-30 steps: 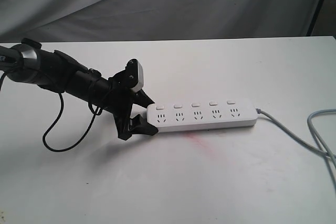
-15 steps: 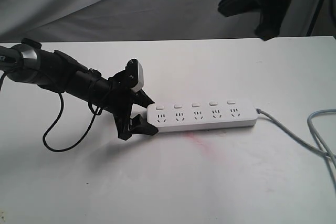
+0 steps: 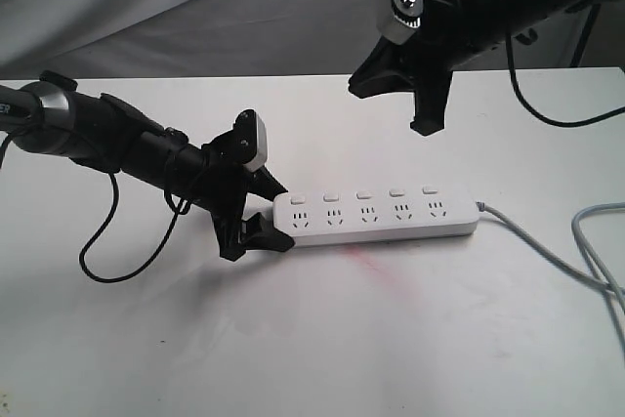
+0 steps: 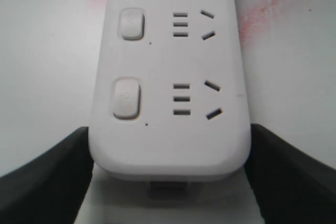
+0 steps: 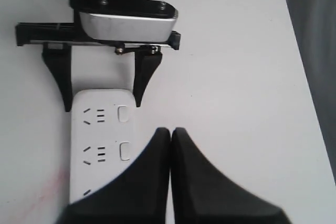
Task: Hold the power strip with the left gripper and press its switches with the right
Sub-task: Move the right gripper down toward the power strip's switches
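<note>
While the left tool (image 3: 273, 214) clamps the cable-free end of the power strip (image 3: 376, 214), flat on the desk (image 3: 293, 339), the right tool (image 3: 429, 124) hangs pinched shut above the strip, switches (image 3: 363, 194) lined up lengthwise below it.

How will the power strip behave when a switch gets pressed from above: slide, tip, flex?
Probably rigid: the power strip is a hard bar lying flat on the table, so tipping looks unlikely. Likely no slide, since the left gripper clamps one end. The grey cable is floppy and may tug.
</note>
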